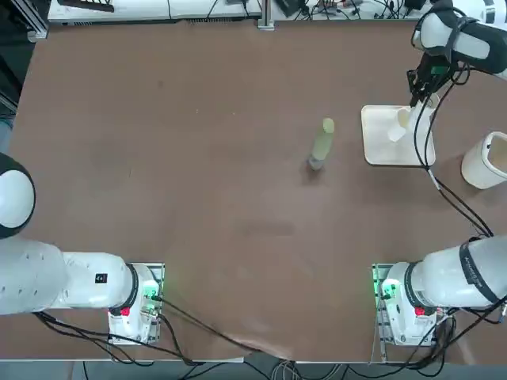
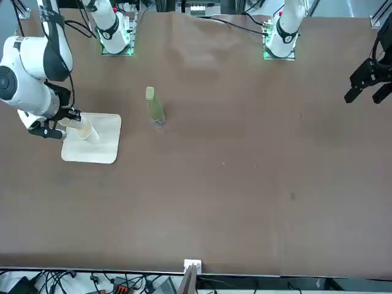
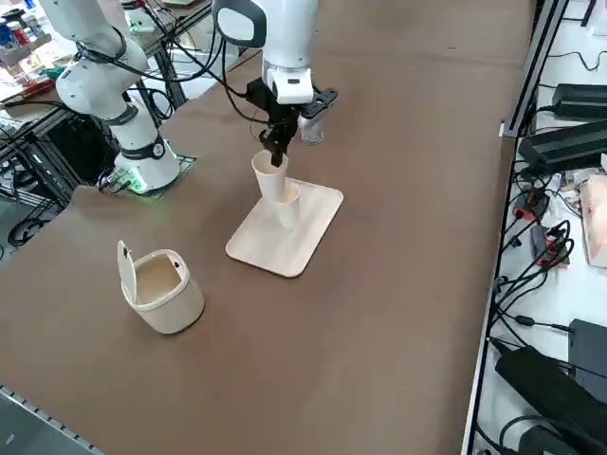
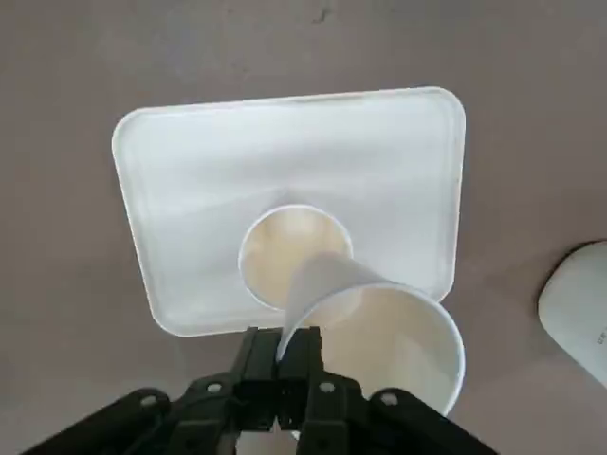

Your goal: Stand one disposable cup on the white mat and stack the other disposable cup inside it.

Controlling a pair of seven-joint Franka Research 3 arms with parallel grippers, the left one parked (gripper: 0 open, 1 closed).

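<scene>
Already you had half the job done. Reading the top view from its left: a pale green bottle (image 1: pixel 322 142) stood upright near the middle of the table, clear of the work. Next came the white mat (image 1: pixel 379 150), close to the table's right edge, with one disposable cup (image 4: pixel 289 256) standing upright on it, mouth up. Above that cup you held the second cup (image 4: pixel 379 332), tilted, its base pointed at the open mouth below but not yet inside. Your right gripper (image 4: pixel 289 349) had its fingers clenched on that cup's rim, pinching the wall between them. Last, a round white container (image 1: pixel 485 161) sat at the table's right edge, just beside the mat. Judging from this, what remained was to straighten the held cup, lower it into the standing one and let go.
</scene>
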